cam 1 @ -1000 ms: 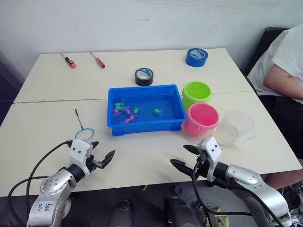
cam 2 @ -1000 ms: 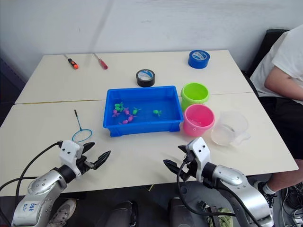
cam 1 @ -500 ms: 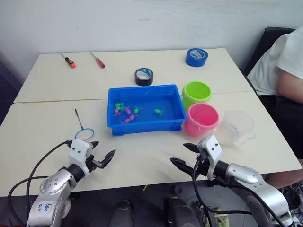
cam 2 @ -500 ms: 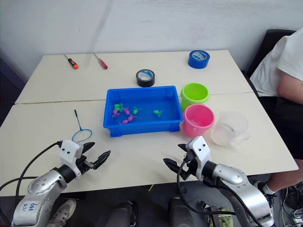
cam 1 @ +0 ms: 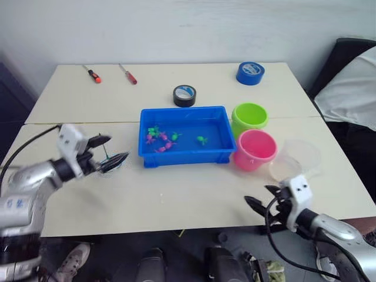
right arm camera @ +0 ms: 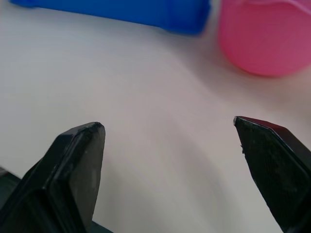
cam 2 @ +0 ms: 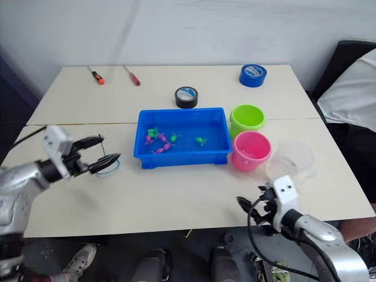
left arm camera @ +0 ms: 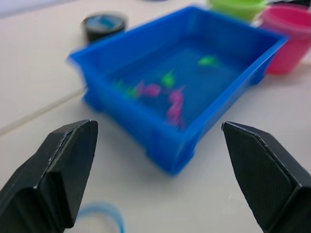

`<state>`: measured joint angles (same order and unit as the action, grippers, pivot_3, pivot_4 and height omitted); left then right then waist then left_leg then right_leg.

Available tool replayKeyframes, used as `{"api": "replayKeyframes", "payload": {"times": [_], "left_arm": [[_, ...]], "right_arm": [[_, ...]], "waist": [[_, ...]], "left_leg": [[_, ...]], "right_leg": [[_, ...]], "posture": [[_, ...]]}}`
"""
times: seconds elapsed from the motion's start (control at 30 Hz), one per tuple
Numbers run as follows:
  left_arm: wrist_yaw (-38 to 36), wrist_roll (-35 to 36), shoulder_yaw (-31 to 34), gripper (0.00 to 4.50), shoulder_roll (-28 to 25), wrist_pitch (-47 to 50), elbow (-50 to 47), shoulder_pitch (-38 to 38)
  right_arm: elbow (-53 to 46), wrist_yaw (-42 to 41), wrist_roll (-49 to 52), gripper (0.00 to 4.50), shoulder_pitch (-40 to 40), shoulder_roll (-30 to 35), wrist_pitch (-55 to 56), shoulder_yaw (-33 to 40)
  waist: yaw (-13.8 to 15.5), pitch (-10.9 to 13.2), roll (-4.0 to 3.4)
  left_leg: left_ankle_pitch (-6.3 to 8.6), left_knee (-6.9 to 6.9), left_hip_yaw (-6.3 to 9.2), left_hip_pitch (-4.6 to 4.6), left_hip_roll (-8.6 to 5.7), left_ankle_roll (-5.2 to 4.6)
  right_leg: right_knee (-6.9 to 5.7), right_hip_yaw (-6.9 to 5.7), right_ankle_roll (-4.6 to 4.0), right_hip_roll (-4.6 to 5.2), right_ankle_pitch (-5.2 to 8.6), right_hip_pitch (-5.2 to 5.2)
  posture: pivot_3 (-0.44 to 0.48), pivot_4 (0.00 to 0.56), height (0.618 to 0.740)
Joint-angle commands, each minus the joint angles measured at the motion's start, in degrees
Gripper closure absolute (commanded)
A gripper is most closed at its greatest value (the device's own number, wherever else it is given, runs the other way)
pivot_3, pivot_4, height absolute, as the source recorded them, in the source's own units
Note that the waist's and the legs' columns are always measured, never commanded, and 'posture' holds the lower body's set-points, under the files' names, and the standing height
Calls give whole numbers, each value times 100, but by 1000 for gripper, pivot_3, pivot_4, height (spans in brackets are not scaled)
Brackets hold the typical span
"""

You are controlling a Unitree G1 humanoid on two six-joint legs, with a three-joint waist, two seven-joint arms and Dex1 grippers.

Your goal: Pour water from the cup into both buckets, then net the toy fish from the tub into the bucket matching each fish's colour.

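The left gripper [cam 1: 110, 150] has swung up from the desk [cam 1: 194, 194] edge and is hovering, jaws open, over the net [cam 2: 104, 164] left of the tub [cam 1: 184, 116]; pouring looks next, though the cup [cam 1: 295, 161], right of the pink bucket [cam 1: 255, 149], is standing unheld. The right gripper [cam 1: 263, 197], jaws open, is moving near it. Fish [cam 1: 162, 137] are sitting in the tub's water; the green bucket [cam 1: 249, 117] is behind the pink

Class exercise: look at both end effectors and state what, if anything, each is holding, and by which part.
Nothing is held. The left end effector is open above the small net; the right end effector is open over bare table.
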<state>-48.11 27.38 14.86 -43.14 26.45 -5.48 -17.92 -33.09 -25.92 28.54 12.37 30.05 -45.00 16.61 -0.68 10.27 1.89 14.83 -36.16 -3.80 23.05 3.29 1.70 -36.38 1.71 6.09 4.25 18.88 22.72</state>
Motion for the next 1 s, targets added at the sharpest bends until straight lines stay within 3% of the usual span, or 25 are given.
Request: {"api": "replayKeyframes", "payload": {"times": [0.03, 0.33, 0.53, 1.0], "left_arm": [[-610, 100, -643, 45, 54, 25, 22, -625], [-1502, -95, -1615, 45, 406, -231, 420, -1456], [-1745, -347, -1924, 45, 684, -625, 766, -1667], [-1740, -510, -1899, 45, 765, -790, 770, -1601]], "right_arm": [[-36, 635, 58, 0, 72, -366, -167, 574], [-27, 1823, -193, 0, 297, -1230, -321, 1023], [190, 2628, -276, 0, -268, -1792, -98, 1419], [836, 3724, -897, 0, -1213, -2335, 547, 1389]], "waist": [[-2, 0, 0], [-91, 4, -8], [-99, 5, -11], [-93, 8, -16]], "left_leg": [[0, 0, -1, 0, -8, -1], [-3, -2, -13, 0, -4, 7], [-7, -5, -10, 1, 0, 12], [-8, -6, -12, 3, 4, 14]], "right_leg": [[0, -1, 1, 0, 0, -1], [-12, 15, 9, -55, -3, 7], [-16, 22, 9, -66, -3, 7], [-21, 26, 13, -72, -5, 12]], "posture": [[0, 150, 731], [0, 150, 731], [0, 150, 731], [0, 150, 731]]}}
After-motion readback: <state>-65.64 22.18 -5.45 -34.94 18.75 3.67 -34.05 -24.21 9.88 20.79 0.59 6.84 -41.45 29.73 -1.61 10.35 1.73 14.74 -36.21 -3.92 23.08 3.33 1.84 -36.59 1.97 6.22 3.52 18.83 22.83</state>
